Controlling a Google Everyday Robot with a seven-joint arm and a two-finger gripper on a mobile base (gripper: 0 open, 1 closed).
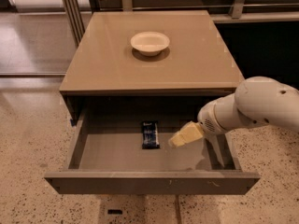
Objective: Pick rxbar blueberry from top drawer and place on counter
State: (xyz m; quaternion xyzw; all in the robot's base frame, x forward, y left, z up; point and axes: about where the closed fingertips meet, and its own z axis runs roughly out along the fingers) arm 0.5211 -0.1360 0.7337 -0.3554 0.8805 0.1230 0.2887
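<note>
The rxbar blueberry point(150, 135), a small dark blue wrapper with pale lettering, lies flat in the middle of the open top drawer point(149, 182). My gripper point(179, 138), with cream-coloured fingers, reaches in from the right on a white arm and hangs over the drawer floor just right of the bar, apart from it. The counter point(196, 64) is the tan top above the drawer.
A cream bowl point(150, 42) stands on the counter toward the back centre. The drawer's side walls point(76, 141) and front panel bound the space. Speckled terrazzo floor point(28, 139) surrounds the cabinet. Metal poles point(70, 8) stand behind at the left.
</note>
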